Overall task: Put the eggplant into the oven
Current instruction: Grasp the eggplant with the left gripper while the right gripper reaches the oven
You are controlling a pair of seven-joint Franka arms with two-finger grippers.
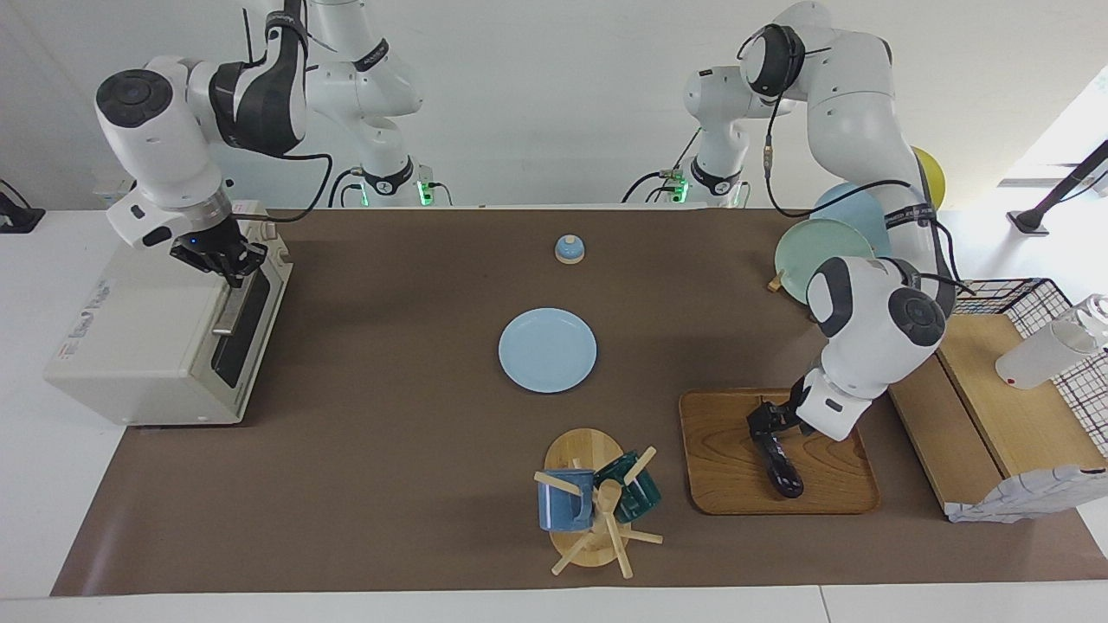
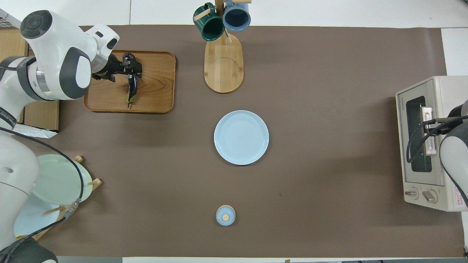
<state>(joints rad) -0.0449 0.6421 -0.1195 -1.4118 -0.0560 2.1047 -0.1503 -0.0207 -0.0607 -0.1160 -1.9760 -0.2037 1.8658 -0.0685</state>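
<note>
The dark purple eggplant (image 1: 782, 467) (image 2: 131, 84) is over the wooden tray (image 1: 835, 489) (image 2: 157, 96) at the left arm's end of the table. My left gripper (image 1: 765, 424) (image 2: 129, 67) is open at its upper end, and it slants down toward the tray; I cannot tell if the lower end touches the wood. The cream oven (image 1: 147, 346) (image 2: 448, 89) stands at the right arm's end with its dark glass door closed. My right gripper (image 1: 232, 270) (image 2: 433, 122) is at the middle of the door's metal handle (image 1: 225, 313) (image 2: 428, 144).
A light blue plate (image 1: 547, 350) (image 2: 241, 137) lies mid-table. A mug tree (image 1: 597, 510) (image 2: 223, 62) with two mugs stands farther from the robots. A small blue bell (image 1: 569, 249) (image 2: 225, 215) sits nearer them. A plate rack (image 1: 822, 247) (image 2: 58, 179) and a wooden shelf (image 1: 995, 407) stand by the tray.
</note>
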